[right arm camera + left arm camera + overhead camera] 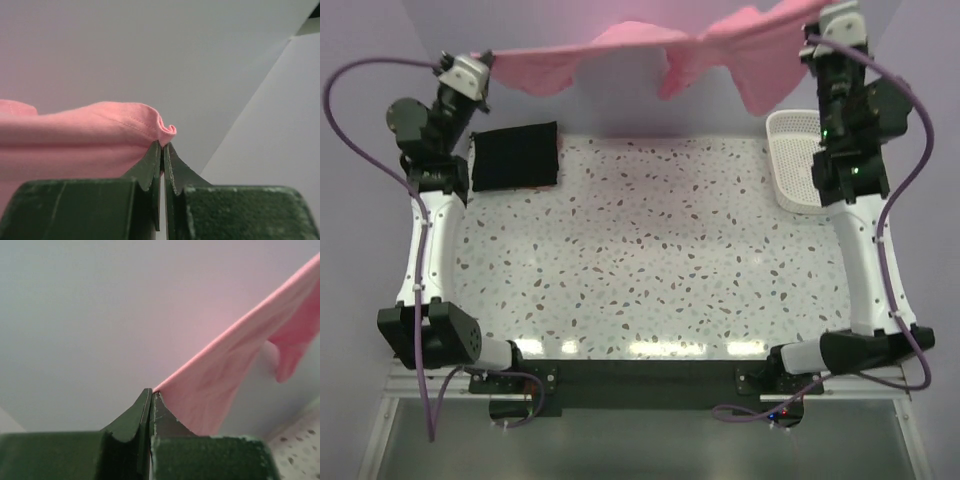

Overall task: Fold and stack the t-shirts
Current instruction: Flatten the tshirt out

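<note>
The pink t-shirt [650,45] hangs stretched in the air across the far side of the table, held at both ends. My left gripper [485,58] is shut on its left corner; in the left wrist view the pink t-shirt [225,375] runs up and right from the gripper [151,392]. My right gripper [823,18] is shut on the right corner; the hem [125,120] bunches at the gripper [163,145]. The black folded garment [514,156] lies flat at the table's far left, below the left gripper.
A white lattice basket [792,158] stands at the far right of the speckled table [650,260], partly under the right arm. Walls close in behind and at both sides. Purple cables loop off both arms.
</note>
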